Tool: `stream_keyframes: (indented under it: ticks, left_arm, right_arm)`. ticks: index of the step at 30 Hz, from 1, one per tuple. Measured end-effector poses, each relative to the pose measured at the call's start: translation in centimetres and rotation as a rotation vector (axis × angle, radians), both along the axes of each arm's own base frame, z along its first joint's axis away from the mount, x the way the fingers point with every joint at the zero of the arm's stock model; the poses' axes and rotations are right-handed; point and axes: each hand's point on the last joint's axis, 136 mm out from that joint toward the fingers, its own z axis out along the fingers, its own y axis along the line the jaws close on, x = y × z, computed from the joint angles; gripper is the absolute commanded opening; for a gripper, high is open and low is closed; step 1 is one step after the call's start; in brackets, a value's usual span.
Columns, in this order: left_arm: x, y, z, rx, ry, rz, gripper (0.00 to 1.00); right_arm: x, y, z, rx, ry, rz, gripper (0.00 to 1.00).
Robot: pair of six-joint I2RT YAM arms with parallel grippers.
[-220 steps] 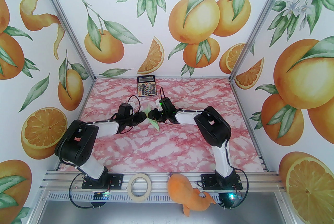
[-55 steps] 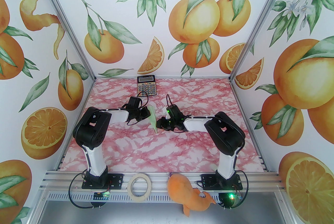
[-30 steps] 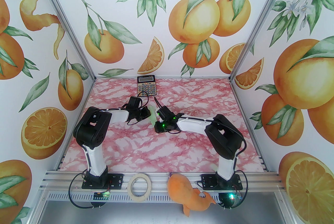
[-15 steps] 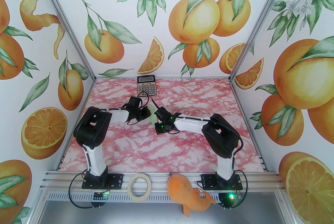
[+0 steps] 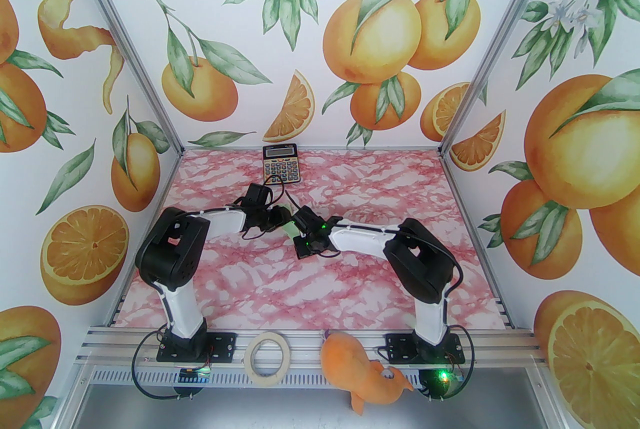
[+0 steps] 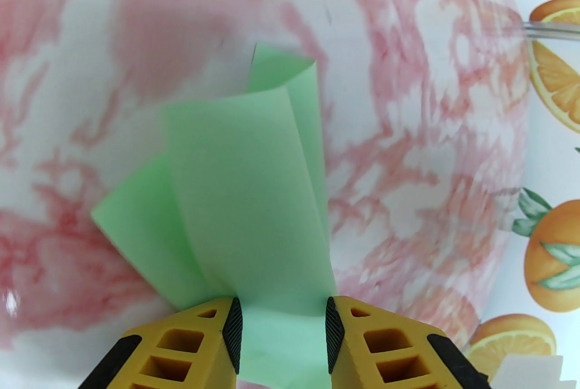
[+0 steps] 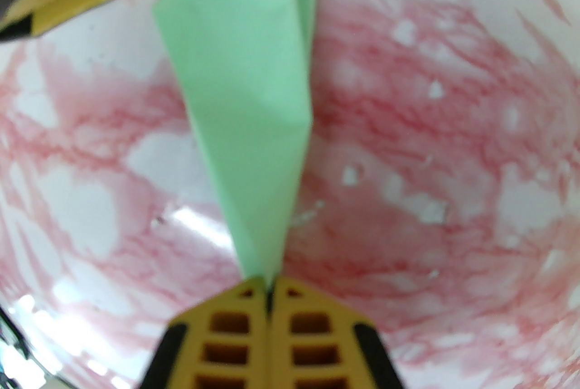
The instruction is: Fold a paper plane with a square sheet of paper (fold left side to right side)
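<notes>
Holding the plane (image 7: 253, 106) by its nose alone is the weak spot here. The right claw (image 7: 267, 287) is pressed together on the pointed tip. The left claw (image 6: 283, 314) stands spread, a pad on either side of the tail end, and does not look to be squeezing it. The plane lies between the two claws near the middle of the counter (image 6: 408, 106); whether it touches the surface I cannot tell.

With so small a pinch on thin paper, the body could droop, swing about the tip or slip free. The tail layers already splay apart, so the creases may spring open further. If the left claw draws away askew, a ribbed pad could catch a loose flap and drag or tear it. The claws are close together and could knock each other.
</notes>
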Motion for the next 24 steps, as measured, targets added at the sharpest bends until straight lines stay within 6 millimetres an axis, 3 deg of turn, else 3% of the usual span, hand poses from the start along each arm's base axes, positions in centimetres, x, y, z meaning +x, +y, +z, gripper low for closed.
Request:
stream_keyframes:
  ticks: [8,15,24]
  left_arm:
    - [-1.4,0.1,0.4,-0.004,0.004,-0.002,0.38]
    - [-0.8,-0.3,2.6,-0.048,-0.044,0.014,0.37]
    - [-0.9,-1.0,2.6,-0.104,-0.033,0.043,0.30]
  right_arm:
    - [0.0,0.1,0.0,-0.012,-0.007,0.007,0.02]
    - [0.0,0.1,0.0,-0.012,-0.007,0.007,0.02]
    - [0.0,0.1,0.0,-0.012,-0.007,0.007,0.02]
